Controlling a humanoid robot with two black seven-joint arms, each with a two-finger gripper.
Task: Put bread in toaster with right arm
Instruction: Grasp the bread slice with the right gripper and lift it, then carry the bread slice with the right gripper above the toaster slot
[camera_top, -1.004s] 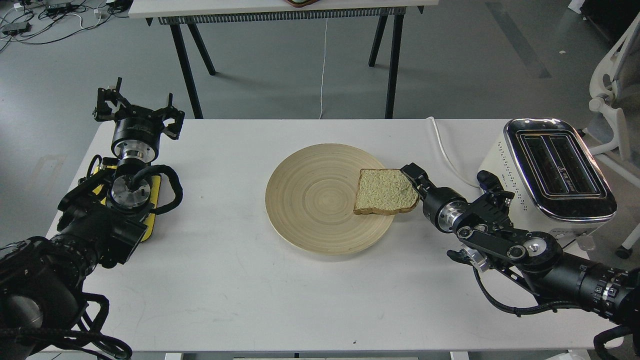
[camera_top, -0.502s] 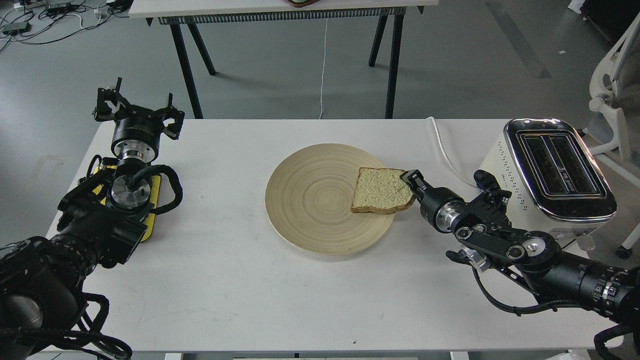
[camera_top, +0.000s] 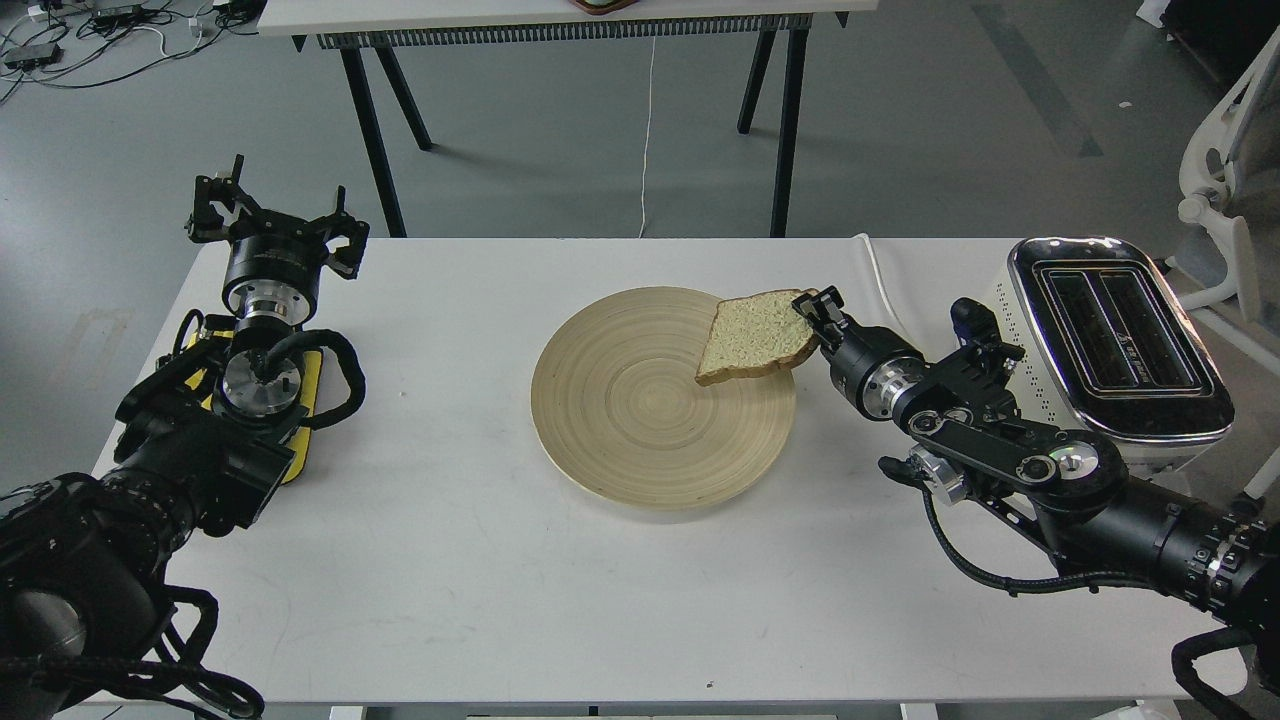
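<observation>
The bread (camera_top: 748, 336) is a pale speckled slice held tilted above the right side of the round wooden plate (camera_top: 620, 420). My right gripper (camera_top: 812, 318) is shut on the slice's right edge and holds it clear of the plate. The cream-white toaster (camera_top: 1110, 345) with its chrome top and two open slots stands at the table's right end, behind my right arm. My left gripper (camera_top: 272, 225) is open and empty at the table's far left corner.
A white cord (camera_top: 890, 300) runs over the table from the toaster toward the back edge. A yellow part (camera_top: 305, 400) sits under my left arm. A second table (camera_top: 560, 20) stands behind, and a white chair (camera_top: 1225, 200) at the right.
My right gripper has lifted the bread off the plate, moving it up and slightly back. The slice now tilts. The left arm has not moved.
</observation>
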